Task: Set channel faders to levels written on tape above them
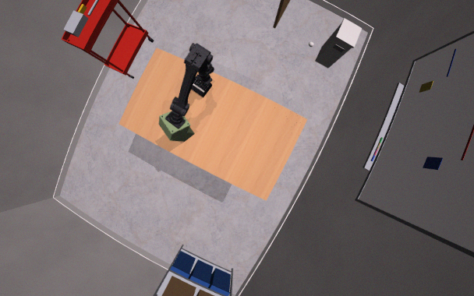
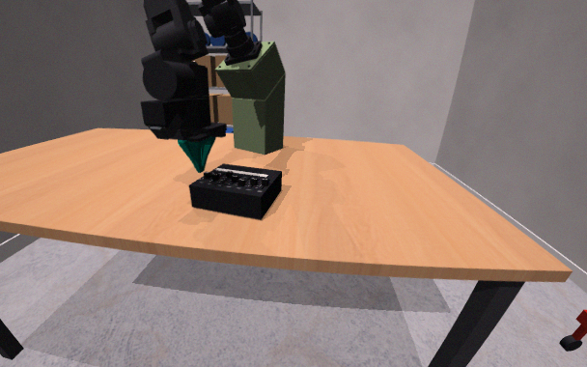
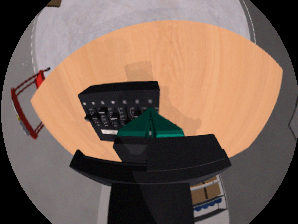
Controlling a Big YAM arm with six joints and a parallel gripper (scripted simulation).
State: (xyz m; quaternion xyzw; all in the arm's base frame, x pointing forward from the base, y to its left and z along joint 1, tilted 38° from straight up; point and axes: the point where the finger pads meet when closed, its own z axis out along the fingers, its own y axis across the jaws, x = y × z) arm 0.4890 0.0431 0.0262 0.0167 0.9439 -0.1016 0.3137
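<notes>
1. At the far left of the top view a red cart (image 1: pixel 105 33) stood off the counter (image 1: pixel 242 140), carrying a grey box (image 1: pixel 75 22) on its upper shelf
2. The black arm (image 1: pixel 186 83) rose from a green, block-shaped base (image 2: pixel 256 106) and bent over so that its wrist pointed straight down at the counter's pale wood-grain surface
3. The pincer (image 2: pixel 198 161) had its green fingers pressed together into a single downward wedge, with nothing between them
4. In the exterior view its tip hung at the left end of the lighting desk (image 2: pixel 237 190), just above the row of fader caps there; whether it touched a cap could not be told
5. The lighting desk was a low, black, box-shaped unit standing flat on the counter, near the base and just in front of it
6. A pale strip of tape (image 2: pixel 241 172) ran along its back edge above the caps; the written levels were too small to read
</notes>
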